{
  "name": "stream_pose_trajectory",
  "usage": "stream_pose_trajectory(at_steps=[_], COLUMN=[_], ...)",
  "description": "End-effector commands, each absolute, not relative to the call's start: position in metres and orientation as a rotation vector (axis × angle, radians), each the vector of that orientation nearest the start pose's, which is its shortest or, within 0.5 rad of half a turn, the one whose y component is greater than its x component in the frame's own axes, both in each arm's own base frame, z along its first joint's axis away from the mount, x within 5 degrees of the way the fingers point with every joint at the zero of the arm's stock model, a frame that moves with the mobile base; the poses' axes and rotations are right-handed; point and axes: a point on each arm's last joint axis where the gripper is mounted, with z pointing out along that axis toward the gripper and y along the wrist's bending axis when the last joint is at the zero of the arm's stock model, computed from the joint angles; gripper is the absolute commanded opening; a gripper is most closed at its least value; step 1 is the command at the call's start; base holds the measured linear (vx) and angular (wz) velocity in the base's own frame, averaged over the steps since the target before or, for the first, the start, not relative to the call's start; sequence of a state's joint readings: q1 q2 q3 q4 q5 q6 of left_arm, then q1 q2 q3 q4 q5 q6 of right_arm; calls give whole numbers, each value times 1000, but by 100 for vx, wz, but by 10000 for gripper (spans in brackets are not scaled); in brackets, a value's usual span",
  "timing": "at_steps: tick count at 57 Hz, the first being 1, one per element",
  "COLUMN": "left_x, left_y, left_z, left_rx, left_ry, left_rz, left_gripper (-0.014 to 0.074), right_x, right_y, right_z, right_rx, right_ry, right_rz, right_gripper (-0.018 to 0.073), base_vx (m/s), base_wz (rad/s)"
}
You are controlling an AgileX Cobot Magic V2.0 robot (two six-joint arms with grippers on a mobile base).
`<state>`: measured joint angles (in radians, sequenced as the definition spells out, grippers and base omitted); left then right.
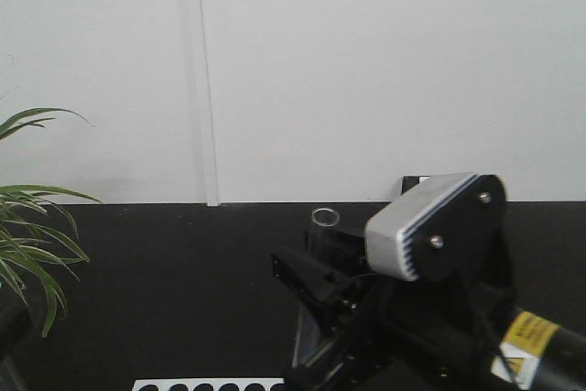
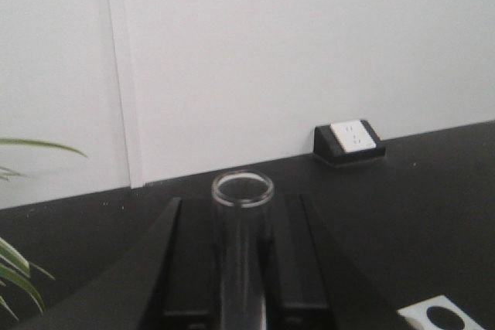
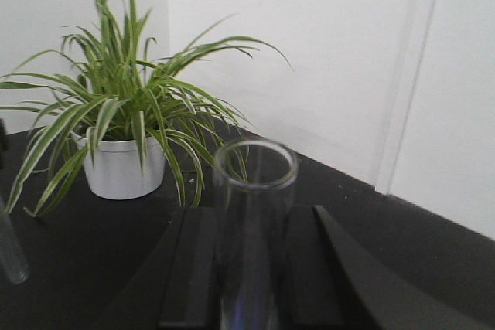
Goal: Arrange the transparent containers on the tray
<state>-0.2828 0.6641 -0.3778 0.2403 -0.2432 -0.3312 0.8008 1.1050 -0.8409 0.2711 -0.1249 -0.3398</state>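
Left gripper [image 2: 242, 218] of mine is clamping a test tube [image 2: 242, 268] between its two black fingers [image 2: 188, 268], which are pressing on both sides, and the tube is standing upright with its round rim open at the top, over the black worktop [image 2: 433, 214]. (Its lower end is running out of the picture.) My right gripper [image 3: 251, 218] is gripping a second test tube [image 3: 254, 284] the same way, rim up, jaws closed against the glass. Behind the left one a socket box [image 2: 352, 138] is sitting at the worktop's back edge against the white wall [image 2: 309, 52], and a corner of the white holed rack [image 2: 445, 316] is showing lower down, nearer to me. Beyond the right one a striped plant [image 3: 131, 90] in a white pot [image 3: 120, 171] is standing by the worktop's back corner.
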Motion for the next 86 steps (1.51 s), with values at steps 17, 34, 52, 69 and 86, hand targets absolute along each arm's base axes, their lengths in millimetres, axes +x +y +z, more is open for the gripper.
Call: stream_pose_trajectory(at_steps=[17, 34, 52, 69, 86], left_x=[101, 94, 94, 94, 94], left_y=[-33, -32, -31, -31, -31], left_z=[331, 335, 335, 335, 335], left_rx=[152, 150, 150, 150, 150], left_ry=[1389, 1348, 1351, 1351, 1351], left_rz=[-361, -365, -365, -365, -365], left_gripper=[172, 174, 174, 174, 174], right_x=[120, 113, 113, 113, 113], right_y=[86, 79, 79, 79, 79], right_z=[386, 384, 384, 384, 384], right_rx=[-525, -511, -511, -511, -511], right_ry=[1418, 1405, 1405, 1405, 1405], right_rz=[434, 430, 430, 430, 430], right_gripper=[135, 138, 138, 138, 138], base_vx=[0, 0, 0, 0, 0], base_wz=[0, 0, 0, 0, 0])
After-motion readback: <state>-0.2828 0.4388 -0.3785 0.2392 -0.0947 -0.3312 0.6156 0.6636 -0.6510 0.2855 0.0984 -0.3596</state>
